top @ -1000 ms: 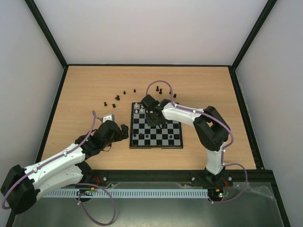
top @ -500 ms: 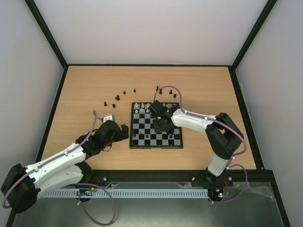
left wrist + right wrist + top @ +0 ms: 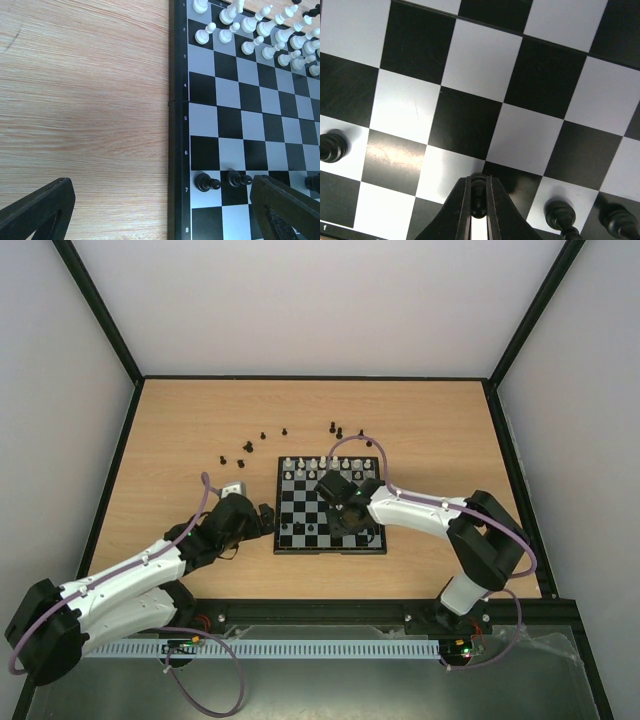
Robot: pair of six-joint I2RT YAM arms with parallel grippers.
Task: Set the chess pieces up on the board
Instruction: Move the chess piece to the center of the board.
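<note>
Right wrist | right end effector (image 3: 478, 182) is swinging nearward over the board (image 3: 470, 65), clenching a black chess piece (image 3: 478, 205) | left end effector (image 3: 160, 212) is idling, released

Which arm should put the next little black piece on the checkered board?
Right. The right gripper pinches a tiny black chess piece over the small black-and-white checkered board; the left gripper hangs open and empty at its edge.

Numerals 1 to 8 down the board (image 3: 176, 125) border; letter f.
</note>
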